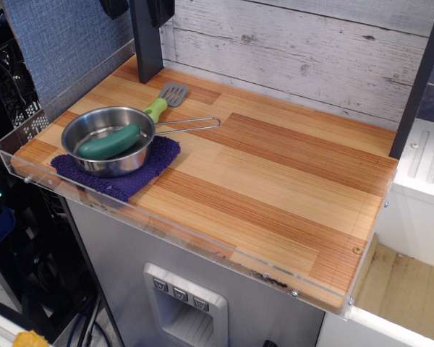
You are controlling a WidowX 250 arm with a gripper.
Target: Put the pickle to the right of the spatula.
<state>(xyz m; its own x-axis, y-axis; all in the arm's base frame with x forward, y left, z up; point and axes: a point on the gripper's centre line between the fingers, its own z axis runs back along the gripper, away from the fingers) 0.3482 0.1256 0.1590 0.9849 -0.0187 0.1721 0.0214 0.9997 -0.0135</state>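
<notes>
We find the task not yet begun: the pickle point(111, 142) lies inside the steel pan point(94, 123) at the left end of the wooden counter point(275, 181), and nothing has been carried to the spatula's right side. The gripper itself we cannot make out. Only dark shapes at the top edge of the frame may belong to the arm, so we cannot tell how far the jaws stand open or whether they hold anything, and places relative to it can only be rough: pan and pickle sit well below and a little left of those dark shapes, toward the near edge.

Reading left to right, the pan rests on a purple cloth point(116, 181), its wire handle pointing right. The pickle is a smooth, dark teal-green oblong with rounded ends, lying slantwise across the pan's floor, its upper end against the pan wall on the spatula's side. Just beyond the pan's rim, nearly beneath the dark shapes, lies the spatula point(166, 100), lime-green handle toward the pan, grey slotted head away from it.

To the spatula's right the counter is bare wood. By our judgement the whole job remains: reach in, lift the pickle clear of the rim, set it down there.
</notes>
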